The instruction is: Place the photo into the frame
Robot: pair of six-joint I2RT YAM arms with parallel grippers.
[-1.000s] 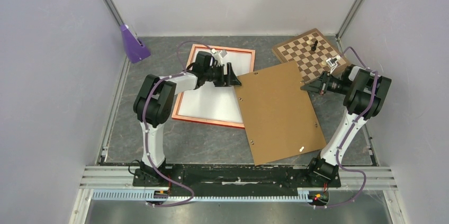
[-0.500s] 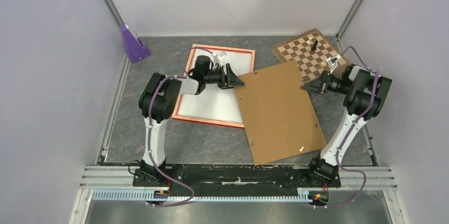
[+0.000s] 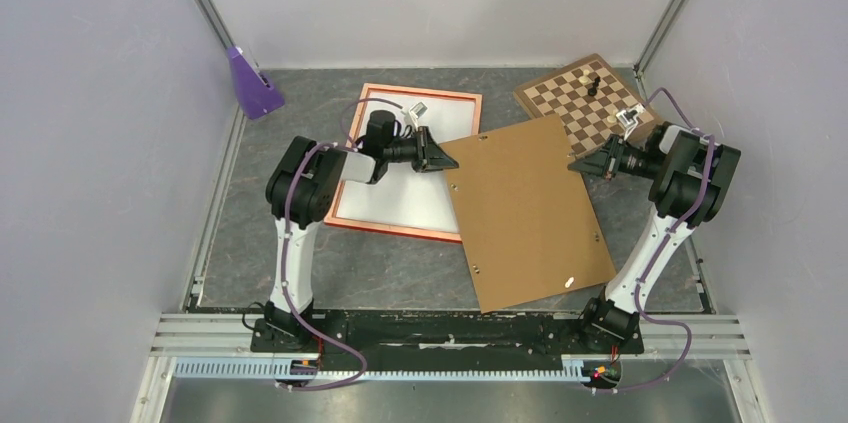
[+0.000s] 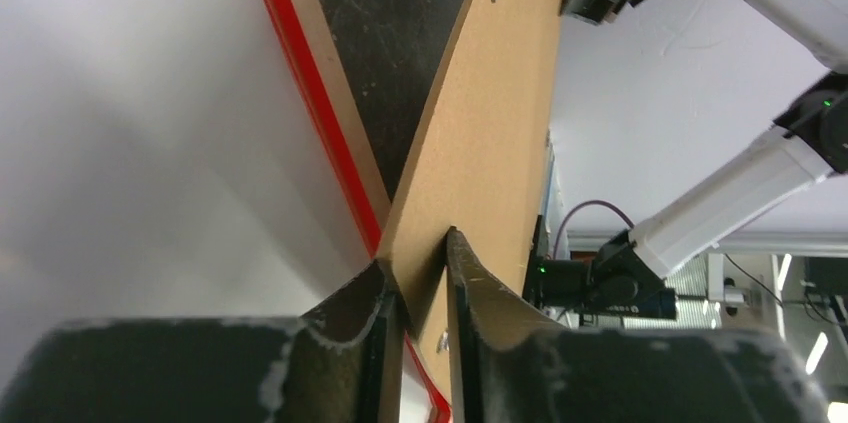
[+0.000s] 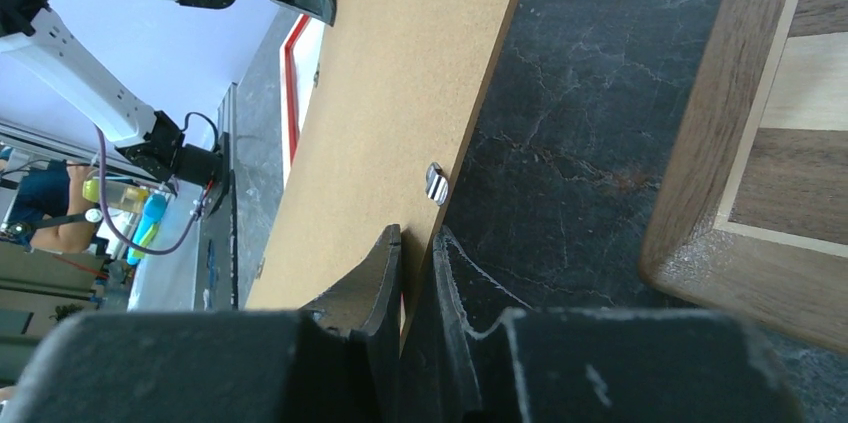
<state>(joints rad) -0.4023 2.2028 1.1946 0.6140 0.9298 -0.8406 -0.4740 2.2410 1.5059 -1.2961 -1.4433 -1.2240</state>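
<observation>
The frame lies flat on the table, a bit left of the middle. Its long sides run from near to far, and its far end leans a little to the right. The photo lies inside the frame with its plain white back up, so its picture side is hidden. It lines up with the frame, long side along long side.

A brown board lies to the right. It is long from near to far too, but its far end leans left. Its left edge covers the frame's right side and a strip of the photo.

The left tool is nearly closed on the board's far left corner. In the left wrist view its fingers press on both faces of the board. That corner is up above the frame's red edge.

The right tool is closed tight on the board's right edge, just by a small metal clip. A chessboard sits just beside it, in the far right corner of the table.
</observation>
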